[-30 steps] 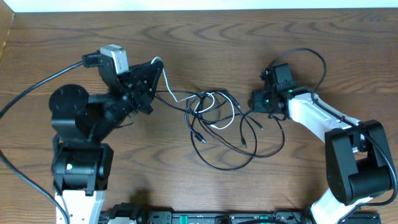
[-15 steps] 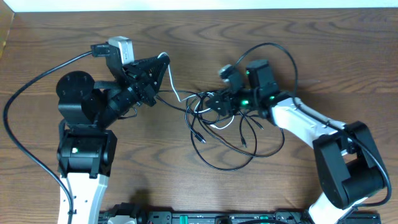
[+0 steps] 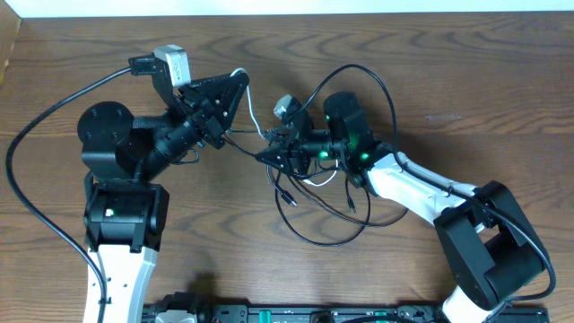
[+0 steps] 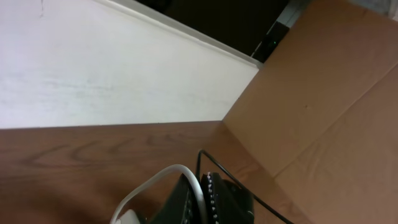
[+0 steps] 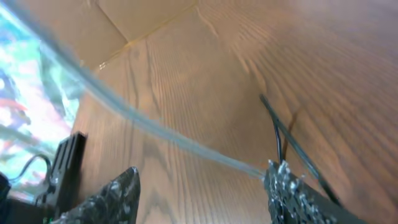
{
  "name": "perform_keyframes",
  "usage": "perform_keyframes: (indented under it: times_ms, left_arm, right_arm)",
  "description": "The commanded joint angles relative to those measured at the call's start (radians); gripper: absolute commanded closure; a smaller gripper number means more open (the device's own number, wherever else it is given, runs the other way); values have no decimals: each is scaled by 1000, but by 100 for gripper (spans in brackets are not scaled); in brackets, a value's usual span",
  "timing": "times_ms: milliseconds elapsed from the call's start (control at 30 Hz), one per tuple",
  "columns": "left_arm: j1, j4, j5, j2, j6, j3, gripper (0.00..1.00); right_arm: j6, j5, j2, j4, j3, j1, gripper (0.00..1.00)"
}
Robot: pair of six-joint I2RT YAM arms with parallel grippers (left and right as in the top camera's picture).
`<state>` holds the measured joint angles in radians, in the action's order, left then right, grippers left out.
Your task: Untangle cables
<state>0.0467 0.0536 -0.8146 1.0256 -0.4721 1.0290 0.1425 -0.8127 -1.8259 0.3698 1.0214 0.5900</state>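
Pinching the white cable (image 3: 250,122) near the upper centre of the overhead view, the left gripper (image 3: 237,82) was raised above the table (image 3: 466,72) with its fingers pressed nearly together. In the left wrist view the same white cable (image 4: 166,172) arched up from the lower left and dropped into the narrow slot of the left gripper (image 4: 203,198), while one thin black cord (image 4: 214,163) ran off toward the lower right, with a cardboard panel (image 4: 323,93) and a pale wall (image 4: 93,68) behind. From that grip the white cable slanted down and to the right into the cables (image 3: 309,175), a loose tangle of mostly black loops lying on the wood at the middle of the frame and spreading toward the lower centre. The right gripper (image 3: 272,152) reached in from the right to the left edge of that tangle. Seen from the right wrist, the right gripper (image 5: 200,180) was spread wide, its fingers (image 5: 109,199) at the bottom corners of the frame. A blurred stretch of the white cable (image 5: 161,134) crossed diagonally and met the right-hand finger. Whether it merely touched that finger could not be told. Two black strands (image 5: 278,127) lay on the wood just above it.
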Motion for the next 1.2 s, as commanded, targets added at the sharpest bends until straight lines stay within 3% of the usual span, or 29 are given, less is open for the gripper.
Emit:
perform_keyframes:
  times_ms: [0, 133, 167, 200, 267, 600, 867, 1167]
  left_arm:
    - [-2, 13, -42, -2, -24, 30, 92]
    - [-2, 21, -42, -3, -39, 30, 93]
    - [-2, 28, -43, -3, -51, 30, 92]
    - [-2, 35, -43, -3, -59, 30, 92]
    - [-2, 45, -39, -2, -61, 30, 92]
    - [-3, 42, -38, 0, -37, 30, 92]
    - [-3, -50, 7, 58, 98, 30, 92]
    - [-2, -169, 63, 84, 166, 30, 87]
  right_arm:
    - [54, 2, 0, 47, 8, 11, 39]
    - [90, 77, 0, 67, 8, 25, 38]
    - [90, 89, 0, 68, 8, 30, 45]
    - [92, 98, 0, 68, 8, 34, 55]
    - [126, 134, 0, 60, 8, 42, 99]
    - [224, 228, 7, -128, 8, -32, 99]
    - [169, 546, 108, -558, 51, -128, 99]
    - [111, 908, 224, -1131, 288, -232, 99]
